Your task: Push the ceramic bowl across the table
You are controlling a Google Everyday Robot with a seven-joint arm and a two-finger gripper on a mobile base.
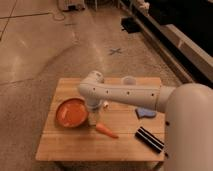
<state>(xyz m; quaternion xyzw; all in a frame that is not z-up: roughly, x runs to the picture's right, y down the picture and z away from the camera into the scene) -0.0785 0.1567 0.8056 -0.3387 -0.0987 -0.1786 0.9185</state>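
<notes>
The ceramic bowl (71, 112) is a wide, shallow orange dish on the left half of the light wooden table (67, 146). My white arm reaches in from the right across the table. My gripper (92, 117) hangs down from the arm's end right at the bowl's right rim, close to or touching it. A small orange carrot (106, 130) lies just right of and in front of the gripper.
A small white cup (129, 80) stands at the table's far edge. A blue item (146, 113) lies at the right, and a black striped object (149, 139) lies near the front right corner. A blue X mark (116, 51) is on the floor beyond the table.
</notes>
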